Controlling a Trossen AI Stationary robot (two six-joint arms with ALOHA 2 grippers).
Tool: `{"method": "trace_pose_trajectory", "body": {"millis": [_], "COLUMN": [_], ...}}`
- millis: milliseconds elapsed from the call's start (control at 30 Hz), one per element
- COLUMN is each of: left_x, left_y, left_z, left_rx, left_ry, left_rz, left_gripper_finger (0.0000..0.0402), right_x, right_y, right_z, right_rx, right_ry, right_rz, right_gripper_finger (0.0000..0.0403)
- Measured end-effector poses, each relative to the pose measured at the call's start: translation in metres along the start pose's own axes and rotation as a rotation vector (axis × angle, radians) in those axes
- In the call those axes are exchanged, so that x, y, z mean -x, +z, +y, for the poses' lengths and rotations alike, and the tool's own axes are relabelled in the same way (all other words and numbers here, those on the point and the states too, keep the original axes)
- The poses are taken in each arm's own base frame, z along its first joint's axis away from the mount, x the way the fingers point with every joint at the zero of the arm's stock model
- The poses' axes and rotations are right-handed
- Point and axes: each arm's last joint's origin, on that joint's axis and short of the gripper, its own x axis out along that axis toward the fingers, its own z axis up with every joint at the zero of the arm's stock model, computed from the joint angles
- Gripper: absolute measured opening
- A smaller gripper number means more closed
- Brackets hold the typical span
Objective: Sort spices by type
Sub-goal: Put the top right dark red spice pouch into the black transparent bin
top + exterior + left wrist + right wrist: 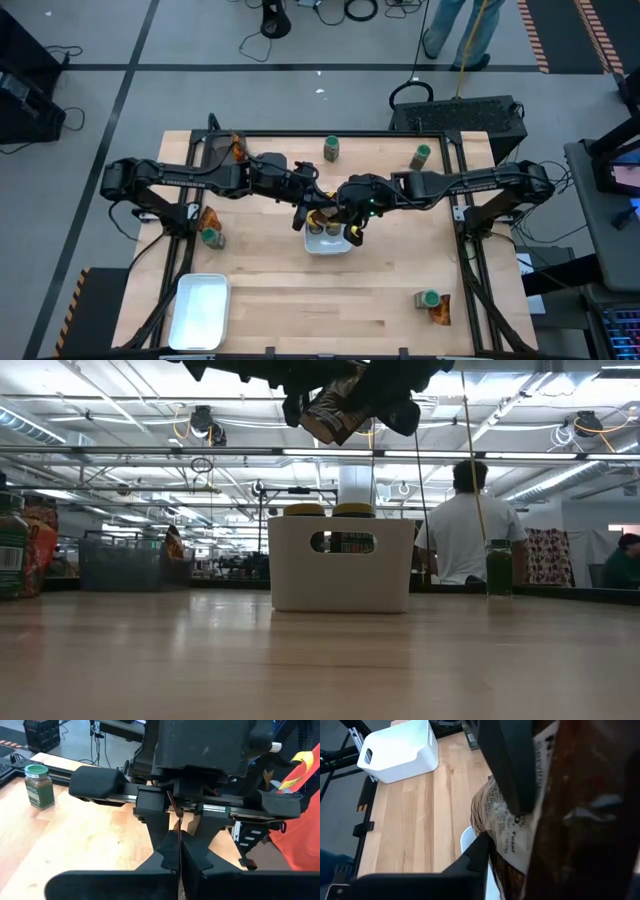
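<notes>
The big wooden surface [380, 290] is seen from above, and a small white tray [328, 243] near its middle is used here as the landmark. A second, larger white tray [200, 310] is found far from it, at a near corner of the surface. Two yellow-lidded jars [330, 510] are kept inside the small tray. Right above the small tray, the left end effector [304, 214] and the right end effector [352, 224] are brought together. An orange-brown packet [335, 412] is pinched between the closed fingers of both, so it is held up in the air over the tray. Green-lidded jars [331, 149] are stood well apart from the tray, toward the surface's edges.
</notes>
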Motion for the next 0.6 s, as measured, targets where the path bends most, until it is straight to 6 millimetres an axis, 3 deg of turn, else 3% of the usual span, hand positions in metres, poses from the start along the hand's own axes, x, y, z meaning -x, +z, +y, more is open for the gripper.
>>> {"method": "trace_pose_trajectory", "body": {"millis": [333,600], "left_x": [0.027,0.086], "left_y": [0.016,0.032], "left_z": [0.002,0.003], "left_rx": [-0.025,-0.094], "left_ry": [0.076,0.311], "left_rz": [-0.040,-0.047], "left_gripper_finger": [0.0002,0.0001], "right_x": [0.020,0.049], "right_y": [0.004,0.002], "right_z": [-0.008,-0.021], "right_rx": [-0.012,-0.073], "right_ry": [-0.026,-0.075], "right_rz": [-0.016,0.015], "right_gripper_finger": [0.0180,0.0226]}}
